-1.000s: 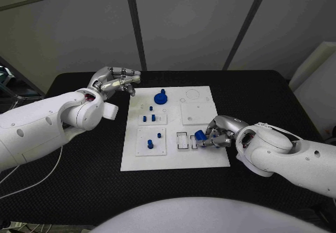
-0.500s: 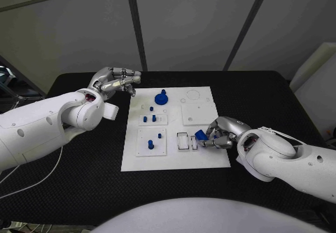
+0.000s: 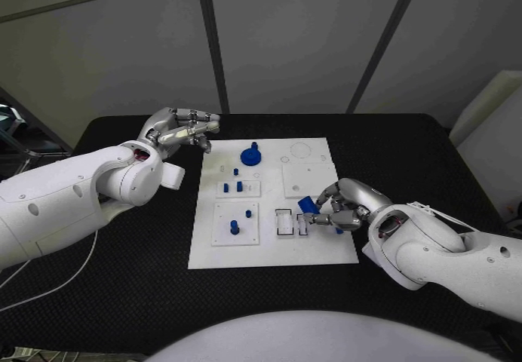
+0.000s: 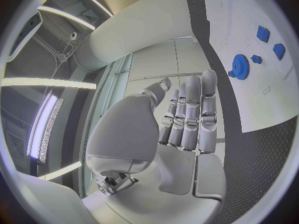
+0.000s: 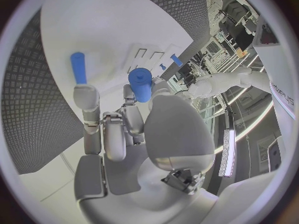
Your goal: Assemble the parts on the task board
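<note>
right hand (image 3: pixel 339 207) pinches blue part (image 3: pixel 309 205) above board (image 3: pixel 327 249), frame centre | left hand (image 3: pixel 182 127) curled, holds nothing | risk: thin grip, part may slip

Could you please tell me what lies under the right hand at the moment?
The right hand holds a blue part over the task board, beside its small rectangular slots. A second blue piece shows by a fingertip. The board directly beneath the palm is covered.
</note>
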Tool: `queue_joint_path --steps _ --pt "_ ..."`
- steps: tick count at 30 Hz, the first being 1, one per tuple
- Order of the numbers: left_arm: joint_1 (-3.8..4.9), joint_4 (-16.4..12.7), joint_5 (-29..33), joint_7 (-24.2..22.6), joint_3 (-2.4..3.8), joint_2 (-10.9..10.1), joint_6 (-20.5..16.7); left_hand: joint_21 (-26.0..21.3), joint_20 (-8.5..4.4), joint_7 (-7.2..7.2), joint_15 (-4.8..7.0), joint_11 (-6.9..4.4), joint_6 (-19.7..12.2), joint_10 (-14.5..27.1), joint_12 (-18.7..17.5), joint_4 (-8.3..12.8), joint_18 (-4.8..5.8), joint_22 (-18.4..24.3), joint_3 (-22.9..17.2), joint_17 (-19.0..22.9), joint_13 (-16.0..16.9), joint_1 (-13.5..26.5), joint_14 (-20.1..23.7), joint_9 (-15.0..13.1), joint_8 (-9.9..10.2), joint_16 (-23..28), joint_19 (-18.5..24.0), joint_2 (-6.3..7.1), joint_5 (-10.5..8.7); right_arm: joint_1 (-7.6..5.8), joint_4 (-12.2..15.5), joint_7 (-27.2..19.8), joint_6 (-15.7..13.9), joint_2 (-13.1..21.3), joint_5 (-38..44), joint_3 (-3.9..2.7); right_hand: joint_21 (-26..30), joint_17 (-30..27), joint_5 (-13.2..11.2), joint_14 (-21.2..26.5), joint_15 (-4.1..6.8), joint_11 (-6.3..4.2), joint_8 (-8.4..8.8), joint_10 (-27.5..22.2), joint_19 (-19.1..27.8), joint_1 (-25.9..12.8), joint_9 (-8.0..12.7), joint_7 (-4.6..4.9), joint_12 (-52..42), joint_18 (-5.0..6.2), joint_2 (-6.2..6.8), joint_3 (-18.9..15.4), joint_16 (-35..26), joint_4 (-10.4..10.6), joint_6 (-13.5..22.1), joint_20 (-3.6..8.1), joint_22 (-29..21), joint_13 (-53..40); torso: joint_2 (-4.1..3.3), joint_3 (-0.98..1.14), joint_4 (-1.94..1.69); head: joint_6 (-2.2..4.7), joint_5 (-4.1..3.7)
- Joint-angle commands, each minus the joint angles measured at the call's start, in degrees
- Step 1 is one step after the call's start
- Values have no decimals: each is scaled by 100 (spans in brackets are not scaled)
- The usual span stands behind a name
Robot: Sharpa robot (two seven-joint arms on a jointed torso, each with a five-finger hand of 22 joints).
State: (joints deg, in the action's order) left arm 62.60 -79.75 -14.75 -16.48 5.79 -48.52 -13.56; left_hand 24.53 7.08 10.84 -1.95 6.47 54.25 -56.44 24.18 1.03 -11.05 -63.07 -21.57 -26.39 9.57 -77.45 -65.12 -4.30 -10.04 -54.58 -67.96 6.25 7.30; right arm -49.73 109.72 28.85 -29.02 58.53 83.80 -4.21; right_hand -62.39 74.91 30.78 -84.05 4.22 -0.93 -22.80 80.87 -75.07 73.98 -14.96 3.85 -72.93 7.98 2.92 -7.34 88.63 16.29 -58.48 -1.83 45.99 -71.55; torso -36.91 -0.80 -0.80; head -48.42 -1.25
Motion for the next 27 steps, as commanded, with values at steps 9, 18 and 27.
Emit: queue_joint_path --steps 9,18,27 --pt "6 -19 14 -42 3 31 55 -30 33 -3 -4 15 -44 32 18 0 63 5 24 7 6 31 29 -3 -21 -28 -21 -15 31 -12 -171 -101 658 -444 -375 -3 -6 1142 -188 -520 27 9 -37 -3 -5 -230 -180 -34 94 -32 -52 -143 -14 45 -79 10 -17 86 -10 1 -11 15 38" --pt "7 -22 14 -54 3 44 73 -38 32 -1 -2 15 -53 52 41 1 61 13 28 11 9 20 31 -3 -27 -33 -27 -24 35 -12 -301 95 885 -672 -315 -4 -15 1124 -374 -515 63 -40 -170 -4 6 -522 -308 -101 157 -28 -129 -309 -24 50 -202 32 -1 104 -13 3 2 17 72" --pt "7 -22 14 -75 4 45 127 -40 33 0 -3 16 -57 58 44 2 62 15 32 12 9 20 32 -2 -27 -34 -27 -20 35 -12 -345 258 812 -730 -66 -4 -26 1130 -1058 -516 103 -84 -346 22 7 -959 -518 -157 185 -31 -119 -519 -25 53 -229 71 17 75 -13 5 3 10 89"
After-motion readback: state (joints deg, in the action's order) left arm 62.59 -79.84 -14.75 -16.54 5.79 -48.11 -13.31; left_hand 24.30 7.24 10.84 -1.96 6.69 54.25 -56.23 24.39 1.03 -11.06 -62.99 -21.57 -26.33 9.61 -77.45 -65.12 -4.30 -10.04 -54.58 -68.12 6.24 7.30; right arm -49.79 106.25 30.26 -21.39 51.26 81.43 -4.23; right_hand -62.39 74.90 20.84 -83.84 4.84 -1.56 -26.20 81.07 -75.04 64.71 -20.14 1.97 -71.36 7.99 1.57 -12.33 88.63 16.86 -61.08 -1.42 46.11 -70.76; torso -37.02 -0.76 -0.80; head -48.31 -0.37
